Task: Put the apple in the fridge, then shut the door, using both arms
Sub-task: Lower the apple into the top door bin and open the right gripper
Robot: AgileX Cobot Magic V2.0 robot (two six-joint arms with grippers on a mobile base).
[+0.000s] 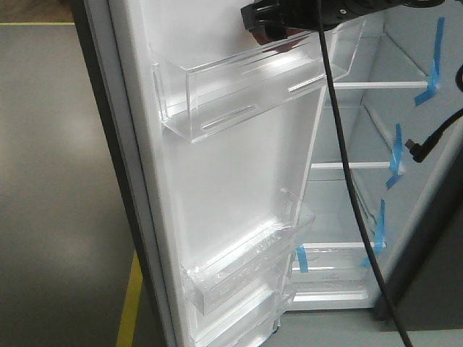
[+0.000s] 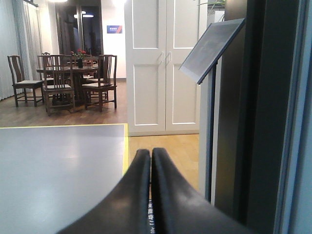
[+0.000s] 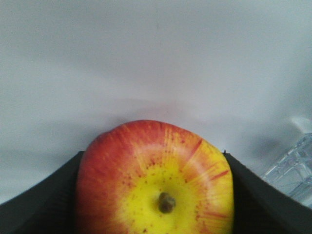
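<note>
white fridge (image 1: 369,130) interior; 1 apple (image 3: 156,180) btwn 2 r fingers (image 3: 44,209).

— What fills the view?
— An apple (image 3: 156,180), red at the sides and yellow around the brown stem, which faces the camera.
— Is it held?
— Yes. The right gripper (image 3: 153,158) clamps it, with black fingers (image 3: 44,200) pressed against both flanks.
— And behind it?
— A plain white wall (image 3: 156,58), slightly blurred. Some clear plastic (image 3: 292,170) shows at the lower right edge, apart from the apple.
</note>
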